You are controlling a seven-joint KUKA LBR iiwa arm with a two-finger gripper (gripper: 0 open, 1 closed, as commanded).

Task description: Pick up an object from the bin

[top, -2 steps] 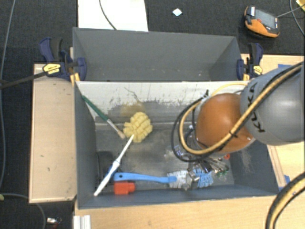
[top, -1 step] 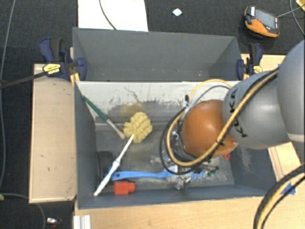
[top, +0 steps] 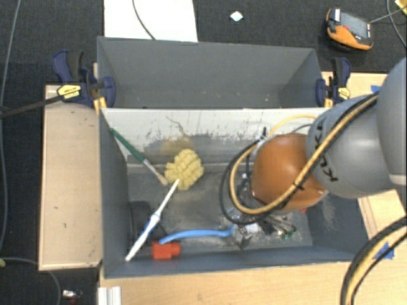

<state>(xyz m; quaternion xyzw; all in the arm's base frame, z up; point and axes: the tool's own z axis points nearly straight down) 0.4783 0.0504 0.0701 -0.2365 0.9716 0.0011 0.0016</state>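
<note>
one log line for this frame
gripper: low at bin front | next to: right end of blue curved piece | nearby: red block, white stick | grasp: cannot tell

Gripper (top: pixel 247 231) is sitting low over the bin (top: pixel 114 189) floor, front right, under the orange wrist cover (top: pixel 283 170). It's hanging just beside the right end of a blue curved strip (top: pixel 191 236). Red block (top: pixel 166 251), white stick (top: pixel 149 224) and yellow corn-shaped piece (top: pixel 184 168) are lying further left.

Corn cob (top: pixel 184 167) centre-left, stick (top: pixel 149 224) down-left of it, small block (top: pixel 165 251) left of curved tube (top: pixel 191 236) by front wall (top: pixel 210 260).
</note>
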